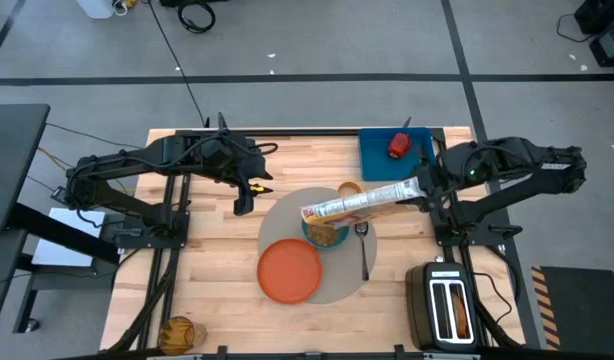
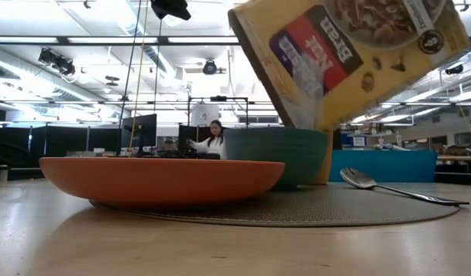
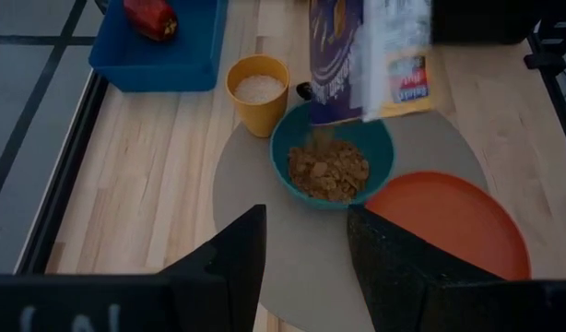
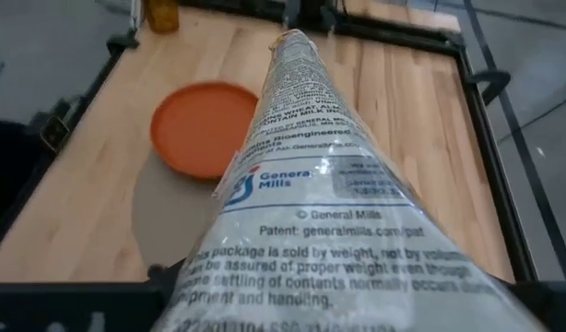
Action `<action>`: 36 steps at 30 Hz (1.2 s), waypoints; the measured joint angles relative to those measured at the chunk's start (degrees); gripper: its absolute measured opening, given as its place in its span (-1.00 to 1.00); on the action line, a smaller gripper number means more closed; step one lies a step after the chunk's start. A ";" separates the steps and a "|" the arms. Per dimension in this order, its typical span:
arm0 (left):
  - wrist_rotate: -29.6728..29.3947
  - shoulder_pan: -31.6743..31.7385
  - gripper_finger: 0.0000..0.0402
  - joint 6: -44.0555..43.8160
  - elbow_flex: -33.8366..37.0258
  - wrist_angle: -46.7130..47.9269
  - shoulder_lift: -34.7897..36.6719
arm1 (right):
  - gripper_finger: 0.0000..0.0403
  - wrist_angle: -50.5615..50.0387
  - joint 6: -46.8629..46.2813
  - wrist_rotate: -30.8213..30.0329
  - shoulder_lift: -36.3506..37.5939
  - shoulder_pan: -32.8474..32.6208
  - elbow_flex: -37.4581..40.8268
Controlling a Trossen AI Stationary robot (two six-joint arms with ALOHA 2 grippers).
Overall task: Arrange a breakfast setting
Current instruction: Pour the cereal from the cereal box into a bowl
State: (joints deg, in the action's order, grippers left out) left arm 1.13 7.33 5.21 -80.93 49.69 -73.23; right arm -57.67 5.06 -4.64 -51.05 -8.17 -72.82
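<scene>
A large round grey mat [image 1: 287,212] bears an orange plate [image 1: 289,270], a teal bowl [image 1: 327,236] with cereal flakes [image 3: 327,172], and a metal spoon [image 1: 363,245]. A small yellow cup [image 1: 349,190] stands at the mat's far edge. A red bell pepper [image 1: 398,145] lies on the blue board [image 1: 379,160]. My right gripper [image 1: 421,189] is shut on a cereal box [image 1: 359,204] tilted over the bowl. My left gripper [image 1: 244,197] is open and empty, just left of the mat. The bread is in a toaster slot. My right gripper holds the cereal box by its closed end [image 1: 411,189], coming level from the table's right side. The box fills the right wrist view [image 4: 320,212] and hides the fingers. The box is lifted clear and slants down toward the table's left, its open end [image 3: 338,115] over the bowl.
A black two-slot toaster [image 1: 445,305] stands at the near right corner. An amber round thing [image 1: 177,332] sits at the near left corner. A person [image 2: 214,139] sits far behind the table. Bare wood lies left of the mat.
</scene>
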 joint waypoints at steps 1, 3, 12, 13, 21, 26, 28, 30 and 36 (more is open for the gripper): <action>0.02 0.00 -0.20 0.00 0.00 0.00 0.00 | -0.15 0.47 0.52 1.54 -0.15 -0.07 -0.30; 0.02 0.00 -0.20 0.00 0.00 0.03 0.00 | -0.15 -0.07 0.95 1.81 -0.33 -0.29 -0.81; 0.00 0.00 -0.20 0.02 0.00 0.16 0.00 | -0.15 -1.31 -0.83 0.92 -0.93 -0.70 -1.42; 0.01 0.00 -0.20 0.02 0.00 0.15 0.00 | -0.15 -0.96 -0.46 2.04 -1.30 -0.90 -1.44; 0.00 0.00 -0.20 0.02 0.00 0.17 0.00 | -0.15 -1.16 -0.03 0.55 -1.69 -1.50 -1.41; 0.00 -0.07 -0.20 0.03 0.00 0.19 0.00 | -0.15 0.84 1.43 1.07 -1.86 -1.47 -1.44; 0.00 -0.09 -0.20 0.05 0.00 0.19 0.00 | -0.15 0.70 0.30 -0.45 -1.84 -0.89 -1.39; 0.02 -0.09 -0.20 0.47 0.00 0.20 0.00 | -0.15 1.59 0.48 1.10 -1.82 -0.66 -1.42; 0.01 -0.09 -0.20 1.40 0.00 0.17 0.00 | -0.15 2.14 -0.11 1.26 -1.94 -1.04 -1.43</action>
State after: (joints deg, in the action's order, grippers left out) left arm 1.14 7.25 6.61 -80.93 49.87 -73.23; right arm -55.53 4.95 -3.38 -52.99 -9.21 -74.26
